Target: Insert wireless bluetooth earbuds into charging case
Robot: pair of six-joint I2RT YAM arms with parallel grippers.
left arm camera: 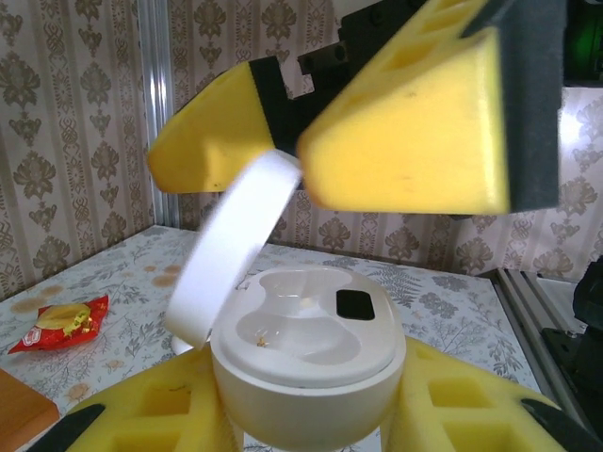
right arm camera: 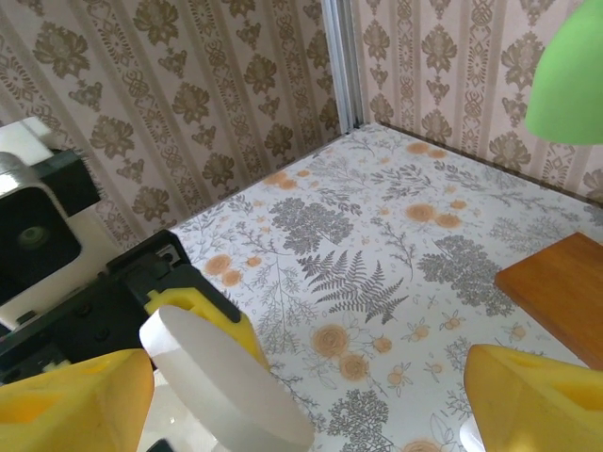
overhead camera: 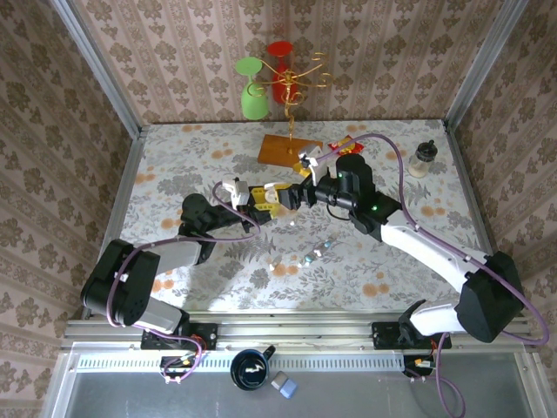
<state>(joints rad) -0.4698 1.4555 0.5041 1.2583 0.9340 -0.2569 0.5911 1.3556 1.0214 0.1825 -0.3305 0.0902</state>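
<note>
My left gripper [left arm camera: 306, 407] is shut on a round white charging case [left arm camera: 311, 367], its yellow fingers [left arm camera: 141, 414] pressing both sides. The hinged lid [left arm camera: 231, 250] stands open, tilted to the left, and both wells inside hold nothing. My right gripper [right arm camera: 301, 405] is open, its yellow fingers [left arm camera: 405, 122] spread wide on either side of the lid's top edge [right arm camera: 221, 386]. From above, the two grippers [overhead camera: 265, 200] [overhead camera: 291, 196] meet over the middle of the table. Tiny pale earbuds [overhead camera: 311, 258] lie loose on the table in front of them.
A wooden board [overhead camera: 283, 150] bearing a gold stand with a green glass [overhead camera: 252, 87] and a red glass [overhead camera: 280, 65] sits at the back. A red snack packet [overhead camera: 341, 144] and a small jar [overhead camera: 424, 158] lie at the back right.
</note>
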